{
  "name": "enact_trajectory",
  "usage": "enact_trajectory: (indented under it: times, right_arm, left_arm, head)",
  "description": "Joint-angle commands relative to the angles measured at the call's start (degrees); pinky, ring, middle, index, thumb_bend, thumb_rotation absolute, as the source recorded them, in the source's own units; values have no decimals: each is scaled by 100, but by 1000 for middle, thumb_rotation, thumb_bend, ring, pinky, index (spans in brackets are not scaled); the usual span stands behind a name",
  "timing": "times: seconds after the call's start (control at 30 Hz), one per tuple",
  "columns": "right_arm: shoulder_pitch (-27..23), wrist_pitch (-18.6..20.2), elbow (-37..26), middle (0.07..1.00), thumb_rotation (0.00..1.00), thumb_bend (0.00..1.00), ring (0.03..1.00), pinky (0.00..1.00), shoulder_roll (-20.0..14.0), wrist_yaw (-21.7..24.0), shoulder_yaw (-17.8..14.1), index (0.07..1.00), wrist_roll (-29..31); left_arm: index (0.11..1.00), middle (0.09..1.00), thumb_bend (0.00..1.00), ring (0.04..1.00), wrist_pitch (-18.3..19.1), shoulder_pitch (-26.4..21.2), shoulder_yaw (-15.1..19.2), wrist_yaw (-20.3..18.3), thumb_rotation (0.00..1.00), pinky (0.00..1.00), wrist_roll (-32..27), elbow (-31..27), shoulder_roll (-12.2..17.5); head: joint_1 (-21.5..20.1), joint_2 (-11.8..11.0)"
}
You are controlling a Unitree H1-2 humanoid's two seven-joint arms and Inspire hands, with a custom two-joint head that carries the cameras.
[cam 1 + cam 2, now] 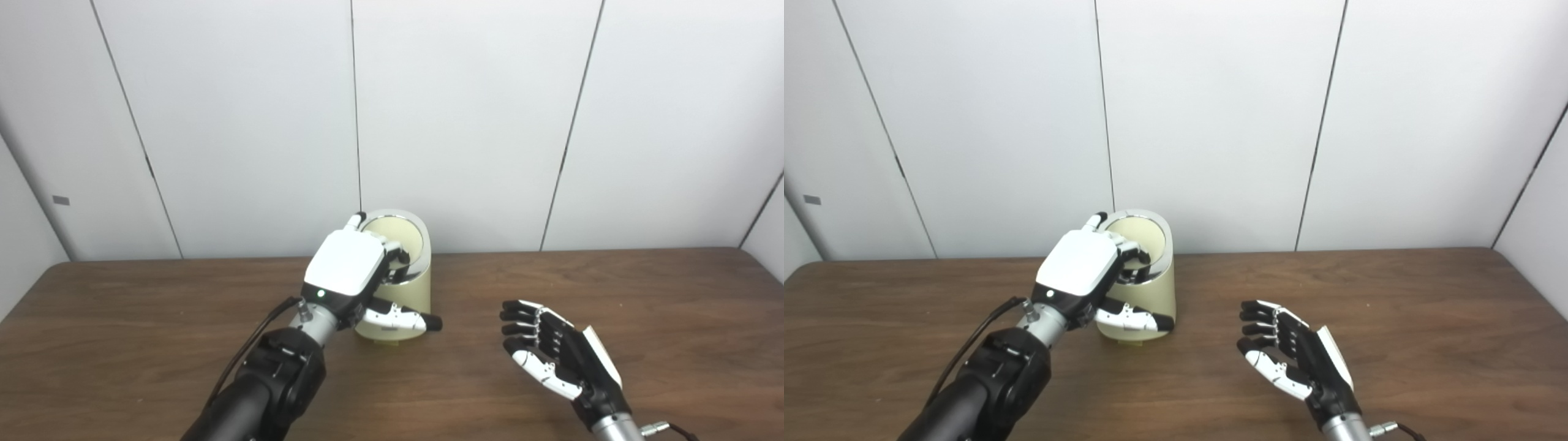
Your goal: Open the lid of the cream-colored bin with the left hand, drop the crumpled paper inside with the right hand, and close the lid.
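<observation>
Your right hand [560, 358] near, on right: fingers loosely curled, palm up, empty; no paper visible. Left hand [352, 266] rests fingers on chrome lid rim [422, 260] of cream bin [413, 291], mid-worktop [612, 288], lid tilted. Bin likely light, tippy; press rim gently.

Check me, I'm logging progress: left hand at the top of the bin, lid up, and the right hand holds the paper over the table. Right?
Not quite. The right hand holds nothing: it is part open, palm up, fingers loosely curled, over the table, and no paper shows in either view. The left eye view shows this plainly. The rest stands: the left hand is at the top of the bin, with the lid up.
</observation>
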Motion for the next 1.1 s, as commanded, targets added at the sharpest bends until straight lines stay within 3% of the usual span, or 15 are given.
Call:
enact_trajectory:
  times: [0.0,0.1,0.23,0.6,0.77,0.93,1.07]
  right_arm:
    - [-236,-236,-212,741,395,267,694,603,-51,6,-10,752,68]
    - [-241,-251,-186,737,380,271,691,603,-41,5,-10,749,92]
    - [-251,-298,-147,738,384,275,693,608,-31,0,-3,749,99]
    - [-259,-427,-61,738,374,279,691,601,-16,-11,3,751,106]
    - [-259,-442,-61,739,389,285,686,592,-16,-8,15,751,102]
    - [-268,-455,-49,740,397,300,687,590,-10,-33,28,751,55]
    - [-296,-588,58,737,409,301,681,584,-43,-30,42,750,15]
  left_arm:
    - [851,862,963,946,-207,358,-148,-220,843,1000,-182,427,-9]
    - [872,886,936,990,-258,319,-56,27,839,1000,-102,379,-32]
    - [880,885,917,961,-120,185,41,19,880,1000,42,245,-55]
    - [853,870,924,954,50,-9,320,238,859,1000,520,-61,-144]
    - [913,921,895,998,-2,-43,516,480,852,1000,635,-357,-244]
    - [887,874,805,924,-178,-141,850,1062,919,1000,506,-793,-461]
    - [974,968,753,996,-192,-364,1128,1125,989,1000,504,-1179,-625]
  head:
    - [-5,3]
    - [1,-6]
    - [0,-22]
    - [6,-31]
    - [14,-42]
    - [16,-60]
    - [22,-83]
